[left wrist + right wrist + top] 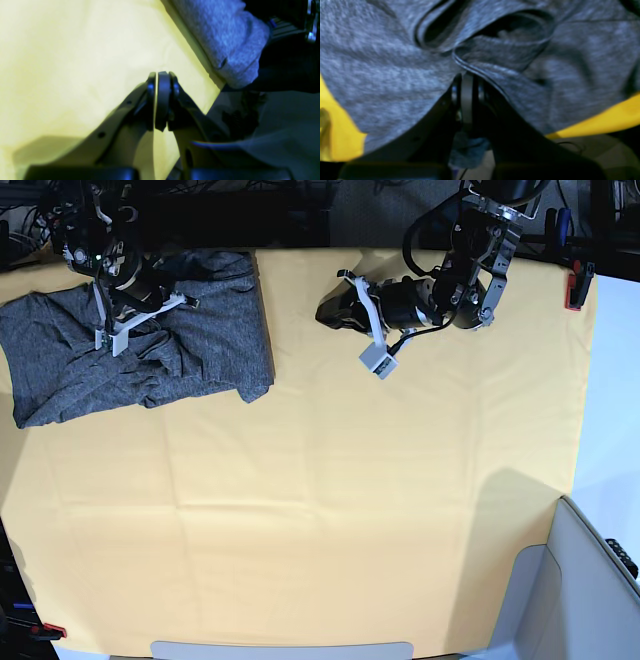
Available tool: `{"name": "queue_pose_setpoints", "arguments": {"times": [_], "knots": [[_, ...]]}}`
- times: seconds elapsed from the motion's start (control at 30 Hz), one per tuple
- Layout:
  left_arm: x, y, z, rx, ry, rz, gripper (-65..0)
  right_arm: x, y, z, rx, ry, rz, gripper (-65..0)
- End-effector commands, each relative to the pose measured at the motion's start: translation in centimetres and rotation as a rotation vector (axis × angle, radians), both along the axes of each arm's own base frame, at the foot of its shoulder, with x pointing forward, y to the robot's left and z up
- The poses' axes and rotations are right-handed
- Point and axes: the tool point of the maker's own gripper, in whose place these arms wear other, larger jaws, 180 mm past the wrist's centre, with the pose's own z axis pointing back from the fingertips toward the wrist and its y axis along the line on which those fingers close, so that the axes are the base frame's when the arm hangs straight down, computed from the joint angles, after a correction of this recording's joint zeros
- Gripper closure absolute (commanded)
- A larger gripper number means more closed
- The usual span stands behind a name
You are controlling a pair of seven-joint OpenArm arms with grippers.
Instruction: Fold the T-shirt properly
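1. Right pincer (467, 82) has its jaws pressed together with its tip in the air above the folds of the T-shirt (140, 345); a ridge of grey fabric runs below the tip, but whether any cloth is caught between the jaws I cannot tell.
2. Left pincer (162, 80) is closed on nothing, jaws meeting over the bare yellow tablecloth (330, 510), apart from the shirt.
3. In the base view the T-shirt lies rumpled at the far left corner of the desk, spread from the left edge toward the middle of the far edge, with creases gathered around the right arm (120, 290).
4. The left arm (440, 295) sits near the far edge, right of centre, its pincer end pointing toward the shirt, well apart from it.
5. In the left wrist view a folded grey edge of the shirt (225, 42) shows beyond the closed jaws, lying on the tablecloth.
6. A red clamp (576, 288) grips the tablecloth at the far right corner; another red clamp (50, 632) sits at the near left corner.
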Motion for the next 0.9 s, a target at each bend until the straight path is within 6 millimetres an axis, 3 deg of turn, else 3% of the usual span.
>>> {"name": "queue_pose_setpoints", "arguments": {"times": [0.0,0.17,0.4,0.5,0.67,0.87], "knots": [[1.1,-0.7,2.4,-0.053,-0.071,0.000,-0.2,0.7,-0.1,0.7,-0.005,-0.029,0.002,0.0],[2.1,-3.8,6.2,-0.122,-0.157,-0.048,-0.2,0.8,0.8,0.6,0.028,-0.032,-0.014,0.0],[3.9,-8.0,6.6,-0.129,-0.134,-0.151,-0.2,0.5,1.3,0.4,0.044,-0.025,-0.020,0.0],[4.1,-9.4,5.4,-0.110,-0.110,-0.200,-0.2,0.3,1.8,0.2,0.060,-0.021,-0.027,0.0],[3.8,-10.5,1.1,-0.079,-0.017,-0.205,-0.2,0.1,2.3,0.0,0.062,-0.011,-0.007,0.0],[3.3,-9.7,-2.6,-0.040,0.063,-0.170,-0.2,-0.4,3.7,-0.3,0.077,0.006,0.034,0.0]]}}
